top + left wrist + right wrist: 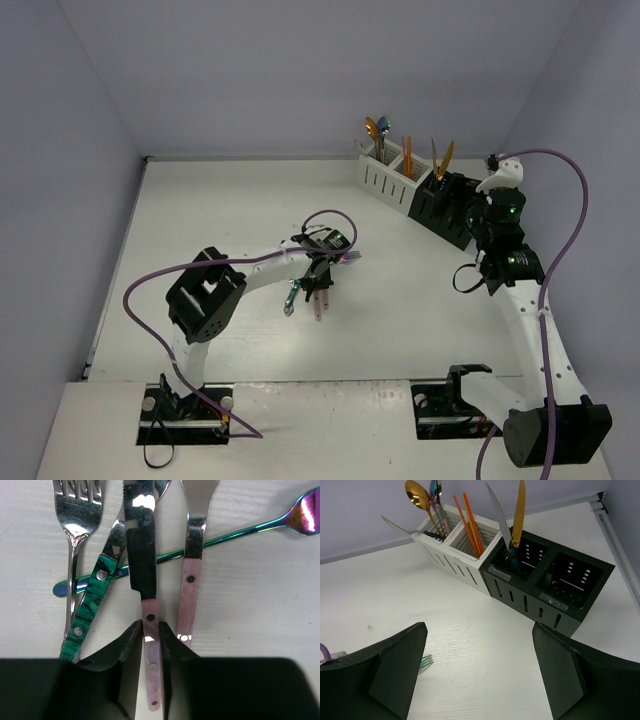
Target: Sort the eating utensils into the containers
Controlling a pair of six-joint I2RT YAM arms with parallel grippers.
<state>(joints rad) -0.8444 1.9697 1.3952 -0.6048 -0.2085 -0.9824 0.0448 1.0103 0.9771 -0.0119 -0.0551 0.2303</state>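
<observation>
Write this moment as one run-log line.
left gripper: shut on pink-handled knife | right gripper: open, empty | phase: grasp

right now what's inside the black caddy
Beside the white caddy, one black caddy compartment holds a gold knife and a silver knife, lower ends hidden. Nothing shows in the other.

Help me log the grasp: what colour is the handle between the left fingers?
Pink handle, clearest in left wrist view.

Site: I worked in a lab robot cell | proof: plain lilac walls [300, 70], white table [210, 210], purple cables [566, 180] on bolted-down arms.
</observation>
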